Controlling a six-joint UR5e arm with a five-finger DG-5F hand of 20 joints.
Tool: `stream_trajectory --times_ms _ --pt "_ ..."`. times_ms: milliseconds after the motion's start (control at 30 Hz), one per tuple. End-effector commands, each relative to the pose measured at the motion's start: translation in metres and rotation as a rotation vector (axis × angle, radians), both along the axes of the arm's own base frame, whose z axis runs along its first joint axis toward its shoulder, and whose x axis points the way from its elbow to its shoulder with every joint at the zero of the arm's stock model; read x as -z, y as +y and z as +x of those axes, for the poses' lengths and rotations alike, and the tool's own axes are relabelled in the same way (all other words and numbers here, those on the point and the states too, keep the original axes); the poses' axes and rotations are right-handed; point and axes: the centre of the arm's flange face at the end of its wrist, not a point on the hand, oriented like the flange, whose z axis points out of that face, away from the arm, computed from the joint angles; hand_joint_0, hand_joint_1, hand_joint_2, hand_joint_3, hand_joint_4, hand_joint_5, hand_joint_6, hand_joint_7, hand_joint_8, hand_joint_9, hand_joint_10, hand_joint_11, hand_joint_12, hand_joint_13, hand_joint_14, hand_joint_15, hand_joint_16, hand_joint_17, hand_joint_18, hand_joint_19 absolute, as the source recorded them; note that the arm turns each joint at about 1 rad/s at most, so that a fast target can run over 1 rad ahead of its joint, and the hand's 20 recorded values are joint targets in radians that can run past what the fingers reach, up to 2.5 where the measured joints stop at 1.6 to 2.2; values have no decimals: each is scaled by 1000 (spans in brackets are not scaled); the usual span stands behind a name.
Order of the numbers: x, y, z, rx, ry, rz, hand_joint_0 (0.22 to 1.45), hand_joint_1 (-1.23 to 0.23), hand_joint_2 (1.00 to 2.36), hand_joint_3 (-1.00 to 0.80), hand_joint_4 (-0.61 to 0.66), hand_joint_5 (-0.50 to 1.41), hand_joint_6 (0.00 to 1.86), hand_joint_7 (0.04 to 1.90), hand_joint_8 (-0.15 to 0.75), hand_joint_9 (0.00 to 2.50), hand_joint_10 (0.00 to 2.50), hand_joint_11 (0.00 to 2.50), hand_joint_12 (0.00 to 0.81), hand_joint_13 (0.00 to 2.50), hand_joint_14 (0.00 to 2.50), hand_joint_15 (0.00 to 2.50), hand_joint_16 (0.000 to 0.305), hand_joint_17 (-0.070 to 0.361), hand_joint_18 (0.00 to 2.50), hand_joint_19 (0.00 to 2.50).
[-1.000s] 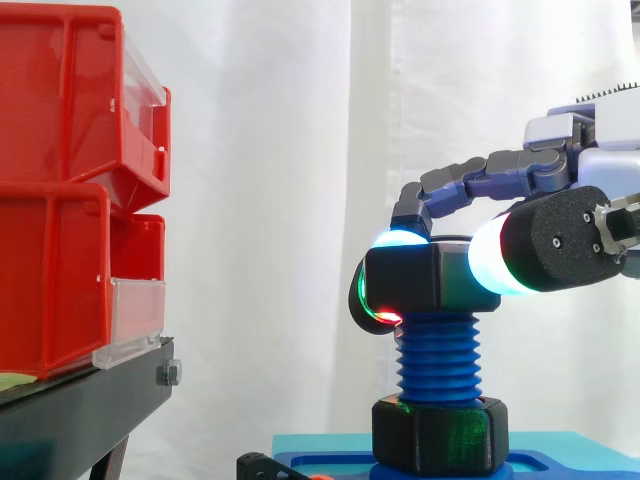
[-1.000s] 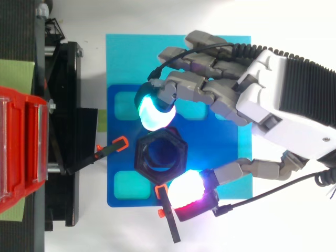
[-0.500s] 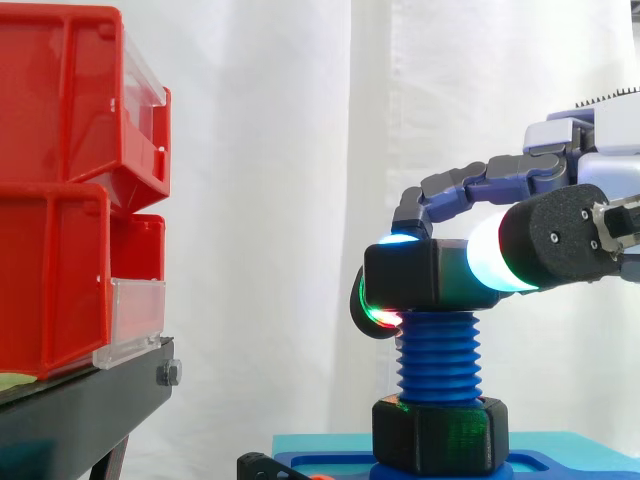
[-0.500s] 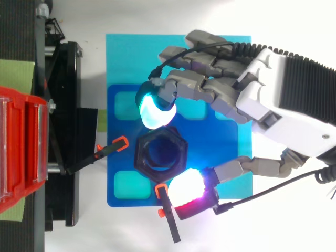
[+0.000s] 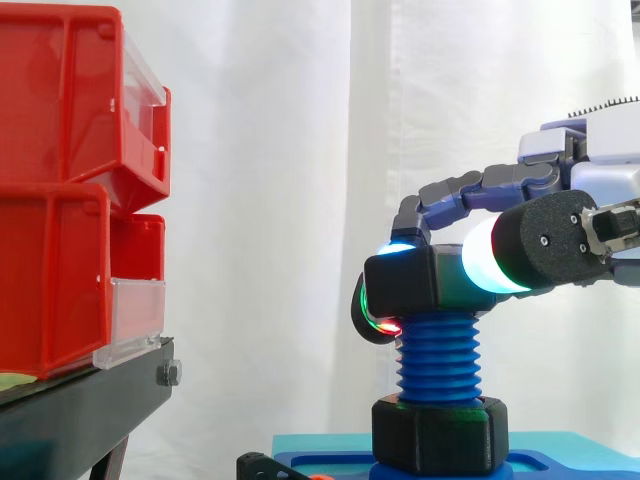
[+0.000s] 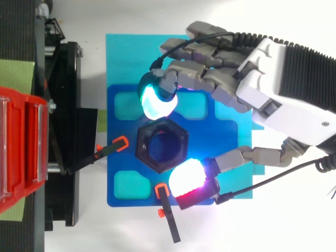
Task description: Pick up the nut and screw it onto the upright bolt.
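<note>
1. The black hexagonal plastic nut [image 5: 415,282] sits level on the top end of the upright blue threaded plastic bolt [image 5: 438,360]. In the top view its bore is centred over the bolt.
2. The robot hand [image 6: 283,100] reaches in from the side of the bolt that faces away from the stacked red plastic bins [image 5: 70,180].
3. The fingers [image 6: 157,102] are clamped on the nut. One glowing pad presses one side of it, and the thumb pad [image 6: 186,181] presses the opposite side.
4. Change over the last second: the nut stands at about the same height on the bolt. The bare thread between it and the second black hexagonal collar [image 5: 440,435] at the bolt's foot is about as long as before. The hand has shifted a little toward the top of the top view, without turning, with both pads kept on the nut.
5. Assessment: the nut appears only to rest on the bolt's end, with the thread not yet engaged. Most of the bolt below the nut remains uncovered.
6. Likely next step: turn the nut about the bolt to engage the thread. Keep the nut level, since a tilted nut may bind on the thread.
</note>
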Motion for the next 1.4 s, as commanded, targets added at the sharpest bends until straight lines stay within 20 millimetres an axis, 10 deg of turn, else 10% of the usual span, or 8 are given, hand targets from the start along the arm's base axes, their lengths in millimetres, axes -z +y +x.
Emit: stream_trajectory --times_ms 0,1367 --pt "0 0 0 0 -1 1 529 -747 1000 -500 171 -131 521 1308 275 710 10 303 309 498 0 27 33 74 253 0" --pt "1 2 1 -47 -14 -10 539 -779 1000 -500 165 -129 507 1326 270 705 10 296 305 482 0 21 33 74 244 0"
